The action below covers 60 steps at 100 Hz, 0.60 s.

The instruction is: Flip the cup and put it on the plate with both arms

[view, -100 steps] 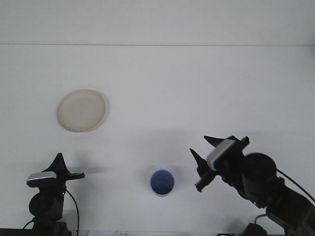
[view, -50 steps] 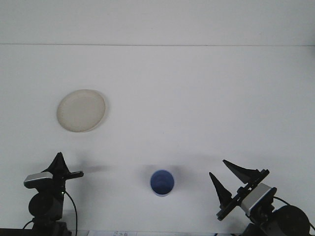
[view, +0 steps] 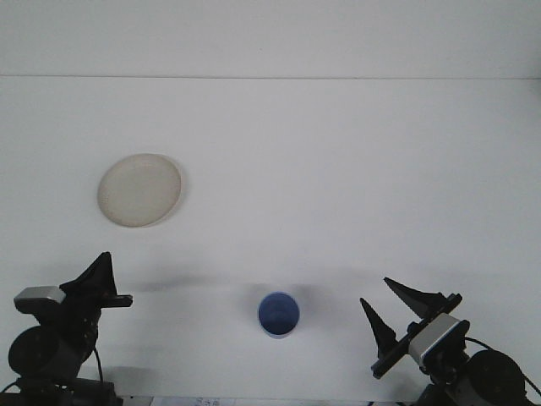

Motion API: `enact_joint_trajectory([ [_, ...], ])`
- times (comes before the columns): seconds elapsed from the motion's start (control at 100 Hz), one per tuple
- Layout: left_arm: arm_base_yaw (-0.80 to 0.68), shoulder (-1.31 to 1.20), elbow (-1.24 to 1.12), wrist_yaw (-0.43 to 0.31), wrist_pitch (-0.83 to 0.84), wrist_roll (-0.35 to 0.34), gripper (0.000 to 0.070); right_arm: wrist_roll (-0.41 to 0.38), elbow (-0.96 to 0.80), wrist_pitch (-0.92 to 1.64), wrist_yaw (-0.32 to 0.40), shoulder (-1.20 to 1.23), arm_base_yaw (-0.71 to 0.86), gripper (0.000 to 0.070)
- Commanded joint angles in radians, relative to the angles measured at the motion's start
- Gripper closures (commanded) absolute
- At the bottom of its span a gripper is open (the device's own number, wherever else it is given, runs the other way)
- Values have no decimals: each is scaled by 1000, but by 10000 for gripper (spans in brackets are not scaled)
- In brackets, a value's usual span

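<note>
While the right tool [view: 395,315] sits low at the near right edge with its two dark fingers spread wide and nothing between them, it has barely shifted in the last half second; a second ago it was raised and reaching in toward the cup [view: 278,314], so it has drawn back without taking hold. The left tool [view: 95,279] has slid leftward and higher along the near edge, and from this angle I cannot tell whether its fingers are apart or together.

The cup stands apart from both tools, between them near the front edge, its blue inside facing the camera, and it has not moved across the three moments. The plate [view: 139,189] lies well apart from it, up and to the left, with nothing on it. My reading is that the task has not truly started: no grasp, no flip, and only the right arm looks pulled back while the left is rising, so a fresh approach to the cup would be needed.

The surface [view: 338,169] is plain white and bare apart from these two things. Behind it a pale wall [view: 270,34] meets its far edge in a straight line.
</note>
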<state>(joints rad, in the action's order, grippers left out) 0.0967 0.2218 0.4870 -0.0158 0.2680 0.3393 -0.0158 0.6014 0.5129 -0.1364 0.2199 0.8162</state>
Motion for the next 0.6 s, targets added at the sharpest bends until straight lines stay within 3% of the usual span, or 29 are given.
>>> enact_joint_trajectory([
  [0.0, 2, 111, 106, -57, 106, -102, 350, -2, 8, -9, -5, 4, 9, 325],
  [0.05, 3, 201, 186, -114, 178, -124, 152, -2, 8, -9, -4, 4, 9, 325],
  [0.09, 7, 272, 247, -169, 228, -127, 93, -2, 8, -9, -4, 4, 9, 325],
  [0.21, 54, 476, 406, -348, 324, -134, 104, -1, 8, -9, -4, 4, 9, 325],
  [0.29, 119, 604, 498, -424, 375, -160, 123, 7, 8, -7, -4, 4, 9, 325],
  [0.59, 491, 1006, 742, -422, 511, -241, 122, 14, 8, 5, -4, 4, 9, 325],
])
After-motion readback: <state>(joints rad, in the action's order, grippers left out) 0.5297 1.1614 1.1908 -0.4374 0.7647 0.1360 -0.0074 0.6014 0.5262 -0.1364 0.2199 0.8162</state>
